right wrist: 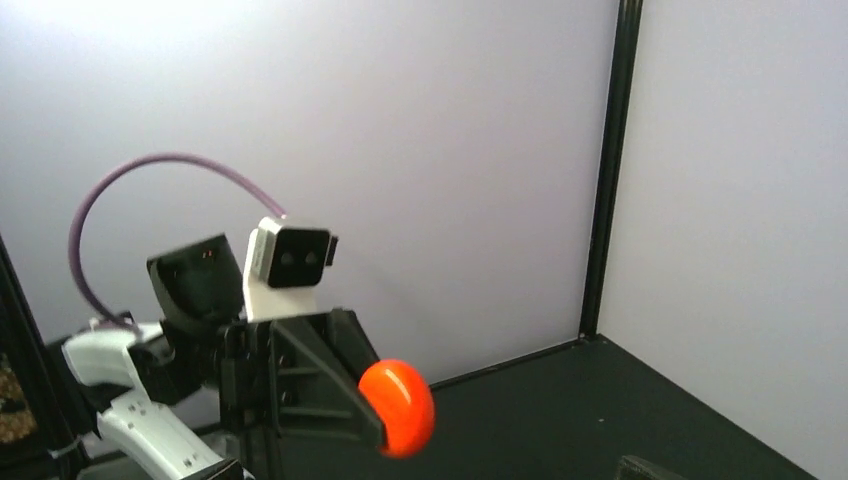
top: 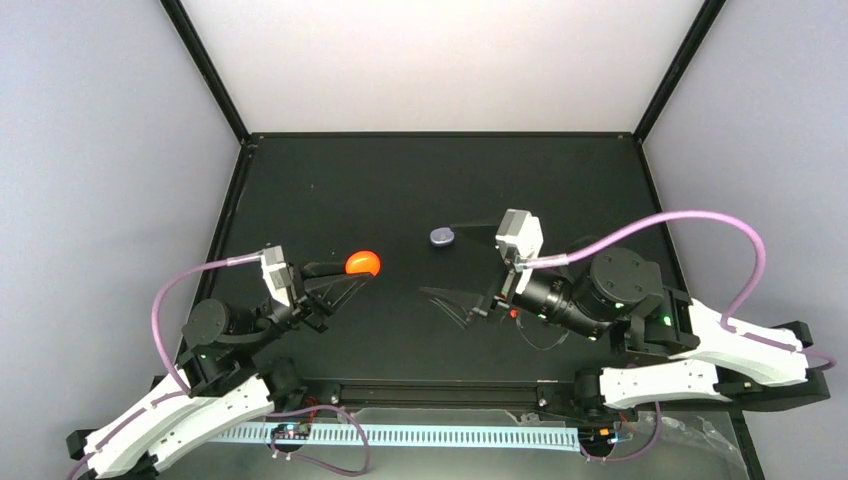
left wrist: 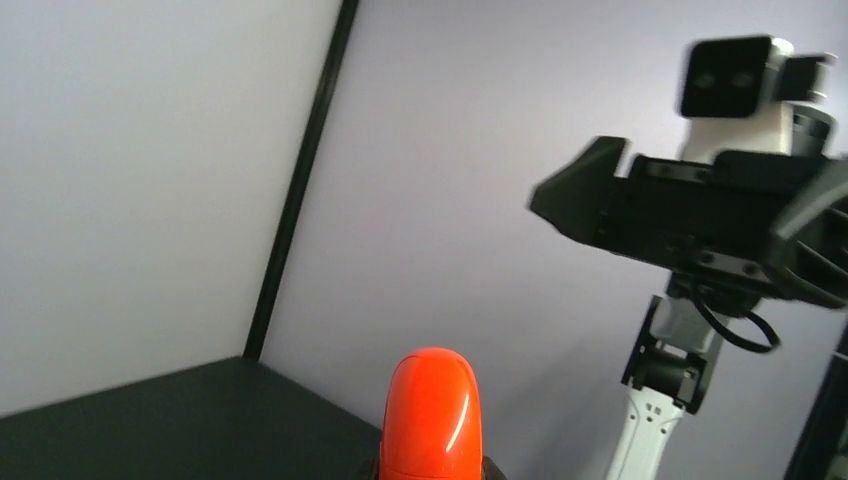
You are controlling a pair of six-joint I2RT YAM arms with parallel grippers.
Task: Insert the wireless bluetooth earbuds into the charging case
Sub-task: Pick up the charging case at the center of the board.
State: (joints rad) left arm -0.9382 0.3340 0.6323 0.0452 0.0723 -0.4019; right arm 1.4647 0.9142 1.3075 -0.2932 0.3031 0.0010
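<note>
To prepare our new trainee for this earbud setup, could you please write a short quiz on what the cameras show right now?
1. True or false: the left gripper holds nothing.
2. Where does the small lavender case lie? A) on the table, beside the right gripper; B) in the left gripper; C) at the table's far left corner.
3. What colour is the rounded piece in the left gripper?
Key: 1 false, it is shut on the rounded piece; 2 A; 3 orange-red.
</note>
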